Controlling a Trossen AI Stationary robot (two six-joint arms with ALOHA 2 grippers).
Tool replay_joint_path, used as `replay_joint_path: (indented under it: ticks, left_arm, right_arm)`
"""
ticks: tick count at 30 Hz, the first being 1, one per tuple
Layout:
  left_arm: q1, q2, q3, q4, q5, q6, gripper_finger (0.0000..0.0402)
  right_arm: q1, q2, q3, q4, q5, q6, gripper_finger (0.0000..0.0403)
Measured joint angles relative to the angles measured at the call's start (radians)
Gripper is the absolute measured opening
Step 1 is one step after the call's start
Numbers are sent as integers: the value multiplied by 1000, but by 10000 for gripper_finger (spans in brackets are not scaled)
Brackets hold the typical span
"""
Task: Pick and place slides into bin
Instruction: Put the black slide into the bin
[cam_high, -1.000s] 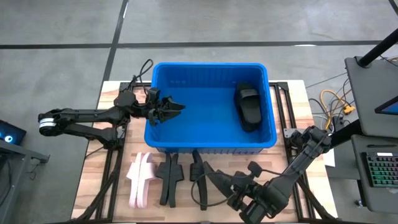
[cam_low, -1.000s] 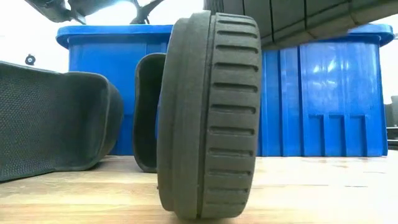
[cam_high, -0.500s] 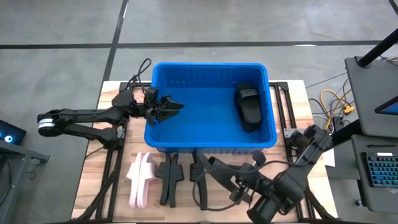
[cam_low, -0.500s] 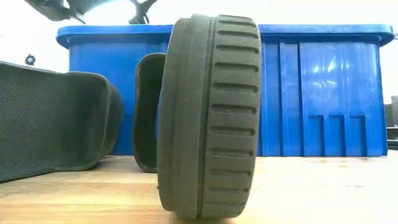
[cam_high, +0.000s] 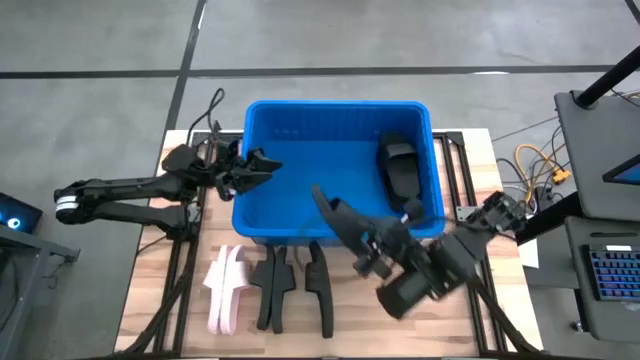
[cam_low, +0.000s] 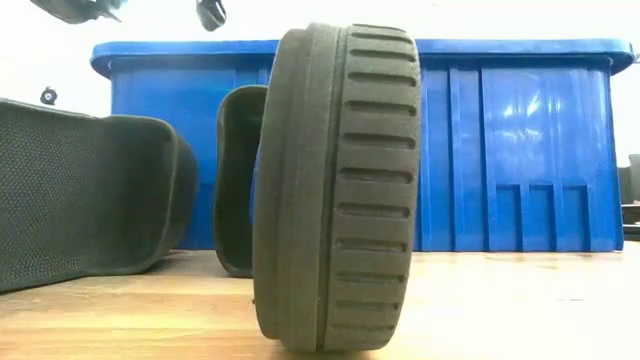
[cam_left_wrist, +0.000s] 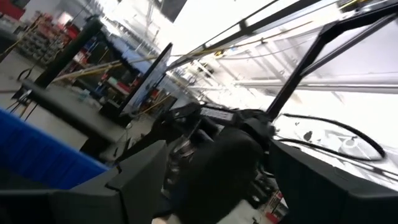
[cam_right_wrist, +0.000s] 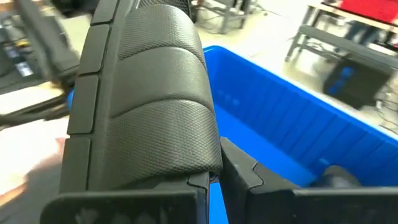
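Note:
The blue bin (cam_high: 338, 215) stands mid-table with one black slide (cam_high: 400, 172) lying inside at its right end. My right gripper (cam_high: 368, 242) is shut on another black slide (cam_high: 335, 218) and carries it above the bin's near wall (cam_right_wrist: 292, 124). My left gripper (cam_high: 260, 166) hangs open over the bin's left rim, touching nothing. On the table in front of the bin, pale pink slides (cam_high: 225, 290) and three black slides (cam_high: 272, 285) (cam_high: 318, 287) stand on their edges; the low view shows the black ones close up (cam_low: 335, 185). My right gripper pinches the black slide at the edge of its ribbed strap (cam_right_wrist: 205, 175) between its two fingers (cam_right_wrist: 249, 177); the slide's own body hides part of the contact. The fingers slant down from the table's near right side. The slide is lifted clear and juts out past the fingers over the bin.
Metal frame rails (cam_high: 455, 165) run along both sides of the bin on the wooden table (cam_high: 150, 290). Cables (cam_high: 535, 160) and a keyboard (cam_high: 610, 275) lie off the table's right edge. Bare wood shows at the near right.
My right gripper has risen and gone toward the far edge and the bin, tipping up, still shut on the black slide, which has been lifted off the table to above the bin's near wall. My left gripper has drawn back a little toward the table's left edge and risen.

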Motion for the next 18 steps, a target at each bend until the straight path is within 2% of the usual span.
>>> replay_joint_path:
  ticks: [9, 18]
  left_arm:
    - [0, -125, 0, 1, 0, 48, 270]
    - [0, -217, -1, -5, 0, 60, 270]
  right_arm:
    - [-218, -4, 114, 1, -18, -105, 12]
    - [-457, -4, 129, 0, -233, -181, 12]
